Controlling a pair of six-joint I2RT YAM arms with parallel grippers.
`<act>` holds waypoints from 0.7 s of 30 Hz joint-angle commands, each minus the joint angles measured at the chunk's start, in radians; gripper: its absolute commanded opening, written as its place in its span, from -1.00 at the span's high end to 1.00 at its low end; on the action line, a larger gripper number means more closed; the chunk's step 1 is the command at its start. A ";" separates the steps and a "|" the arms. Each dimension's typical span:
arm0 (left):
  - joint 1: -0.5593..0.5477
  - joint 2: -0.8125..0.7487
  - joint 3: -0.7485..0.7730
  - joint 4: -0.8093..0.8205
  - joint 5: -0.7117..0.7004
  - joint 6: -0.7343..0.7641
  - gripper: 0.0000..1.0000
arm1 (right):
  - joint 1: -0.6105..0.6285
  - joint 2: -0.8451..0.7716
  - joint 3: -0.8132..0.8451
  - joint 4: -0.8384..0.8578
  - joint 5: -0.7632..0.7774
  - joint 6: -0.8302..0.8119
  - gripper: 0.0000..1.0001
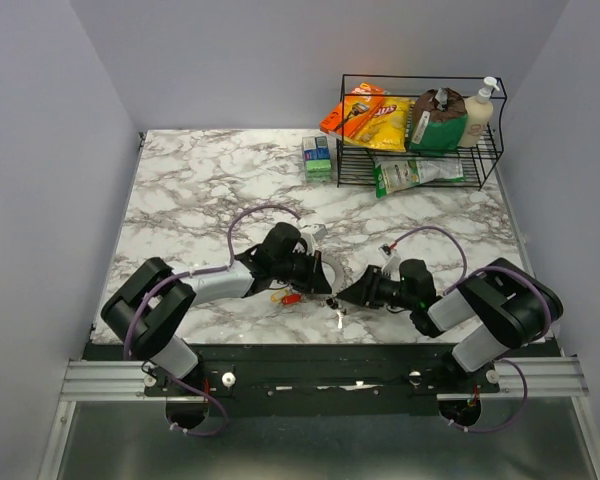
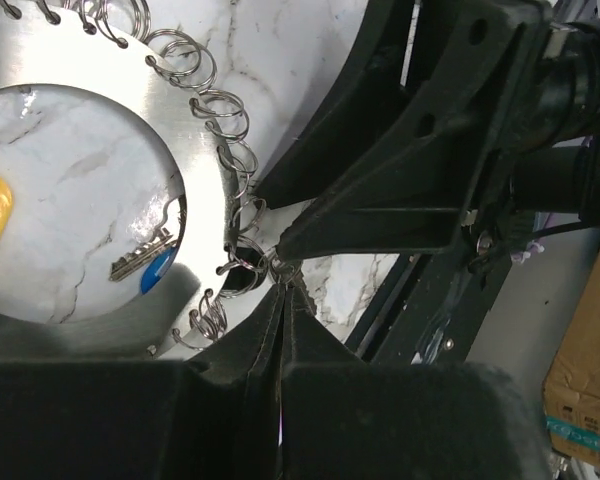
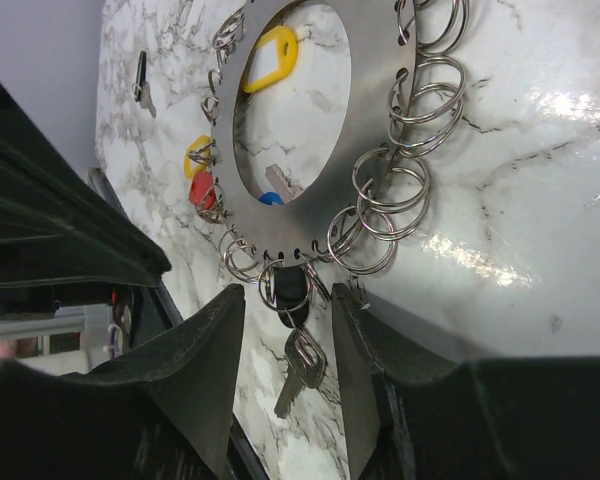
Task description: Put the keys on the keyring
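Note:
The keyring [image 3: 365, 95] is a flat silver ring plate lying on the marble, with several wire split rings [image 3: 420, 100] hooked round its rim. In the left wrist view my left gripper [image 2: 282, 274] is shut, its tips empty above the edge of the plate [image 2: 195, 130]. My right gripper [image 3: 288, 300] is open, facing the left one. Between its fingers a silver key [image 3: 302, 372] lies on the marble. Loose keys with yellow [image 3: 197, 155], red [image 3: 202, 190] and blue [image 2: 145, 265] heads lie by the plate. From above, both grippers [image 1: 332, 291] [image 1: 344, 297] meet near the table's front.
A yellow tag [image 3: 265, 58] lies inside the plate's hole, and a dark key [image 3: 140, 75] lies further off. A black wire rack [image 1: 420, 150] with snack bags and a soap bottle [image 1: 480, 112] stands at the back right, small boxes [image 1: 318, 157] beside it. The table's front edge [image 1: 310, 345] is close to the grippers.

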 commanded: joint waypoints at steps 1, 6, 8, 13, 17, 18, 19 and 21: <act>-0.012 0.054 -0.005 0.144 0.010 -0.046 0.84 | -0.004 0.059 -0.009 0.041 -0.023 -0.001 0.04; -0.017 0.105 0.010 0.176 0.022 -0.052 0.84 | -0.002 0.095 0.007 0.058 -0.039 0.002 0.15; -0.015 0.100 0.010 0.176 0.016 -0.052 0.84 | -0.002 0.104 0.010 0.060 -0.037 0.003 0.20; -0.015 0.066 0.015 0.138 -0.007 -0.030 0.78 | -0.002 0.104 0.013 0.052 -0.036 0.003 0.53; -0.017 0.017 0.017 0.112 -0.027 -0.010 0.62 | -0.002 0.084 0.019 0.041 -0.046 -0.015 0.96; -0.015 0.005 0.020 0.104 -0.039 -0.004 0.52 | -0.002 0.078 0.020 0.037 -0.046 -0.021 0.99; -0.015 -0.006 0.021 0.086 -0.047 0.002 0.47 | -0.002 0.066 0.024 0.012 -0.048 -0.038 0.99; -0.015 -0.046 0.026 0.069 -0.070 0.026 0.32 | -0.004 0.021 0.030 -0.020 -0.051 -0.061 0.99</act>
